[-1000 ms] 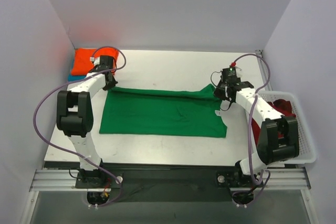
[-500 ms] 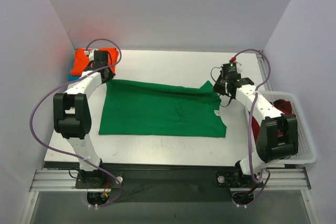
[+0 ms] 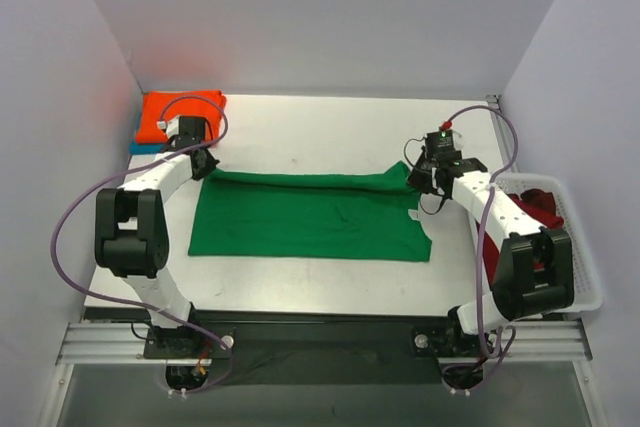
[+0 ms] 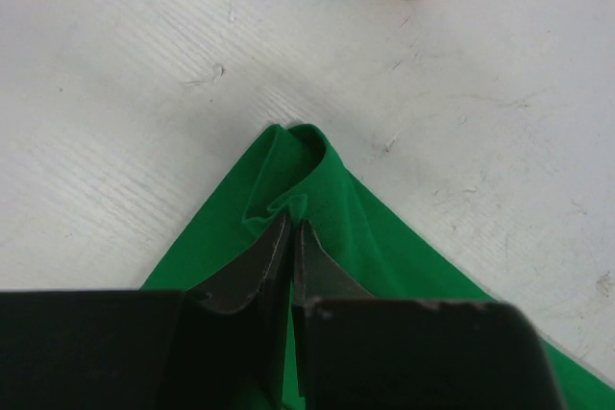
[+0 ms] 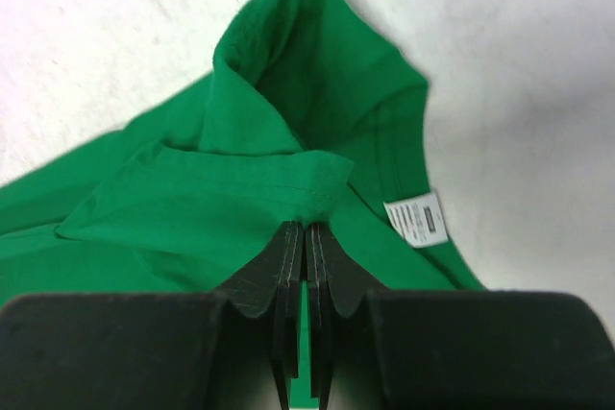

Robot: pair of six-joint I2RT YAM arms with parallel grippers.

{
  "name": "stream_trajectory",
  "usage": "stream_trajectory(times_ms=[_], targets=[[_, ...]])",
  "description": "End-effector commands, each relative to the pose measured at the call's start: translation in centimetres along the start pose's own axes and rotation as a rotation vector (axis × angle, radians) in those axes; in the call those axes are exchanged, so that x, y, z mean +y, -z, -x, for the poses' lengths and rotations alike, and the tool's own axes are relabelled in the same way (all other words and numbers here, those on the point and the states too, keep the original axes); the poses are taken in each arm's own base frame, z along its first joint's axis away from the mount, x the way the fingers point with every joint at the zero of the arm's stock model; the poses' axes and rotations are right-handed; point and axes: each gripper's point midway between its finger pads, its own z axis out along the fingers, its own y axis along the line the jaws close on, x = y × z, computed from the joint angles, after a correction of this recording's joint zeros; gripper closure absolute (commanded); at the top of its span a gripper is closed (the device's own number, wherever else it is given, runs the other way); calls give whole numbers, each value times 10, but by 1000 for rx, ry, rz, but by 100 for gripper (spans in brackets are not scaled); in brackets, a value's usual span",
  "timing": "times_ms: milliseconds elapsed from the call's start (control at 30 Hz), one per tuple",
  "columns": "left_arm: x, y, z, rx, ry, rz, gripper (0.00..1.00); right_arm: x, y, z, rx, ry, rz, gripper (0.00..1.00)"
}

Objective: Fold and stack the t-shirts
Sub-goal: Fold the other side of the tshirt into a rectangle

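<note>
Now, left gripper (image 4: 291,223) and right gripper (image 5: 306,228) tight on puckered far corners of soft, flat green t-shirt (image 3: 310,217).

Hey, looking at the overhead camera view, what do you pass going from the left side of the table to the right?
Orange shirt, left gripper, green shirt spread flat, right gripper, white basket holding dark red shirts. Each gripper pinches a far corner of the green shirt.

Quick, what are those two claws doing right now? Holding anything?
Left gripper: closed, pinching a corner of the green t-shirt.
Right gripper: closed, pinching the same shirt's folded edge.
</note>
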Motion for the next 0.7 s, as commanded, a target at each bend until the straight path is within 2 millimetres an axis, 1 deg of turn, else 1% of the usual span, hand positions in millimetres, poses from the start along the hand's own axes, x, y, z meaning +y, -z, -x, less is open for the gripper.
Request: stream_trajectory(times_ms=[0,67,133,167,200,233,300,333,433,567,667], targets=[[-3,21,23,-92,88,-36,100,-11,15,-11,4,-24,-15,100],[2,25,22,-103,103,-26,100,-12,16,-14,8,-25,-9,100],[7,25,14,-100,110,-17,100,-15,16,-19,18,-27,-11,100],[9,28,15,-108,116,-17,100,-15,17,-21,19,-25,-10,100],[9,28,14,-117,117,-25,100,-16,17,-22,20,-26,-12,100],[14,27,8,-109,115,-16,100,-18,18,-24,19,-26,-13,100],[15,29,8,-116,122,-19,100,-19,19,-27,17,-27,-10,100],[18,28,4,-110,122,-15,100,-19,20,-27,12,-28,-6,100],[20,28,0,-104,127,-16,100,-21,19,-32,21,-17,-11,100],[29,29,-9,-103,137,-4,100,-26,14,-42,37,-21,-23,100],[30,31,-11,-106,142,-12,100,-27,14,-45,40,-22,-23,100]])
